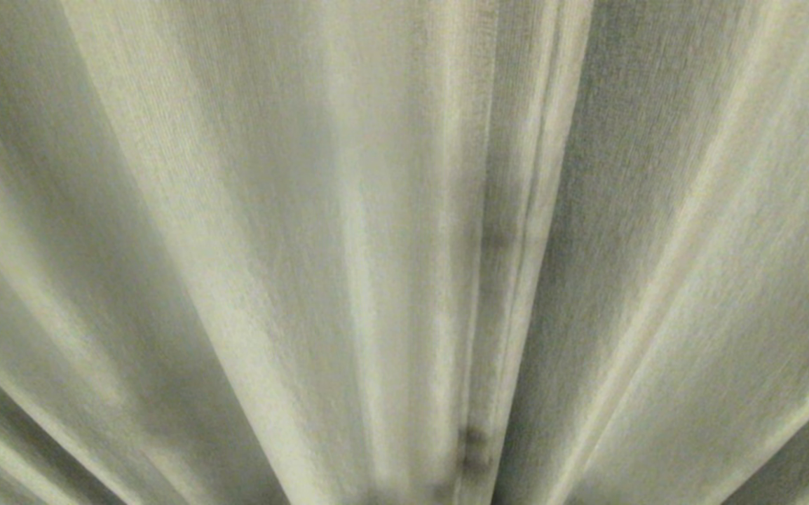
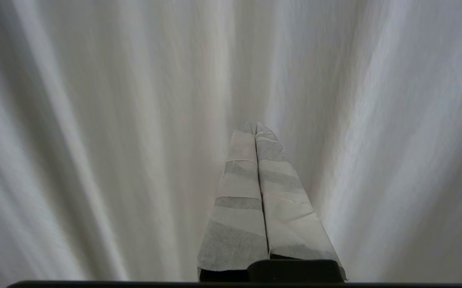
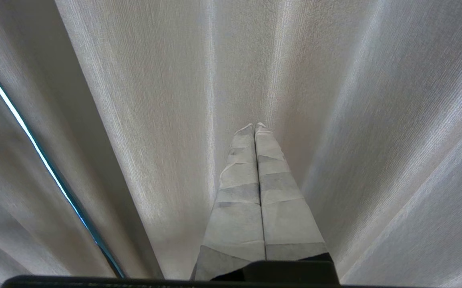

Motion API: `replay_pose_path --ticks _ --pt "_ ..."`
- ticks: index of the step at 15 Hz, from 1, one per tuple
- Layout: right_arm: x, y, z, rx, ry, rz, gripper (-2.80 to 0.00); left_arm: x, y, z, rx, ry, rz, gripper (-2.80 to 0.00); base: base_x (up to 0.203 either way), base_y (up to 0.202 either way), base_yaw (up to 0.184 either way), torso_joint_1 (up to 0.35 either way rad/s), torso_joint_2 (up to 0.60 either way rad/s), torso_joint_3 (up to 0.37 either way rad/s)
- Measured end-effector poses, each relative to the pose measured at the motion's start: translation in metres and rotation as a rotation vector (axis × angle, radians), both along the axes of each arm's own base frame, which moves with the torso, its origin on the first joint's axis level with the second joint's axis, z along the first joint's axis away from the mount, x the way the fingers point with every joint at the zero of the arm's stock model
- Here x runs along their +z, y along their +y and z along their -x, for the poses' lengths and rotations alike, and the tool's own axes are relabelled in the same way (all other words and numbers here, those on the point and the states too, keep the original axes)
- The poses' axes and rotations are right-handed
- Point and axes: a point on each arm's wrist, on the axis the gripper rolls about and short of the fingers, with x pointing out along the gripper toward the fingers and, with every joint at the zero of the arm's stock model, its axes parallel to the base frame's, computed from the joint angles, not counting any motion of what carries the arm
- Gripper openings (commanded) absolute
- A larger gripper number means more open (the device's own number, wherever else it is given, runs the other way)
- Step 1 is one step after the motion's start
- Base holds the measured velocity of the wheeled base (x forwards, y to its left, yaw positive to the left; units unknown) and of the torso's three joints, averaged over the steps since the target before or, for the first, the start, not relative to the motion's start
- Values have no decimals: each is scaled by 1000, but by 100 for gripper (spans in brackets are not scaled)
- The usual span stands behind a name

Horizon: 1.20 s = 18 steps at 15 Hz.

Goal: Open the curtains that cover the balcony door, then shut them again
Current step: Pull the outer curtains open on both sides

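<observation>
In front of you there is only fabric: the curtains [image 1: 348,231] fill the whole head view with cream-beige pleats that hang closed and fan out toward the upper edge. A hemmed vertical edge [image 1: 524,210] runs down just right of the middle, with 1 panel lying against the next there. The balcony door is fully hidden behind the cloth, and neither arm shows in the head view.

In the left wrist view, your left claw [image 2: 254,127] is clenched, its 2 taped fingers [image 2: 239,208] pressed together with nothing between them. Its tips are near a pleat; contact you cannot tell, because this picture is blurred.

Your right claw [image 3: 254,126] is also clenched and empty, pointing at the woven folds. Beside it, between 2 pleats, a thin bright gap [image 3: 35,140] opens and lets light through. What is behind it is too narrow to make out.
</observation>
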Motion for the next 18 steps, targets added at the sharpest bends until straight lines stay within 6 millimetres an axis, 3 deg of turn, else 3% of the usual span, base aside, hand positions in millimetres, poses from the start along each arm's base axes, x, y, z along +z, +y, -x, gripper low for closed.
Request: replay_pose_path --ticks 6,7,11,18 --pt "0 0 0 0 0 0 -280 59 2 -8 70 22 -27 -280 0 0 0 0 0 0" --pt "0 0 0 0 0 0 -280 70 3 -13 77 25 -35 0 0 0 0 0 0 0" --pt "0 0 0 0 0 0 -280 106 2 -40 83 -5 -48 0 0 0 0 0 0 0" --pt "0 0 0 0 0 0 -280 124 1 -89 84 0 -45 0 0 0 0 0 0 0"
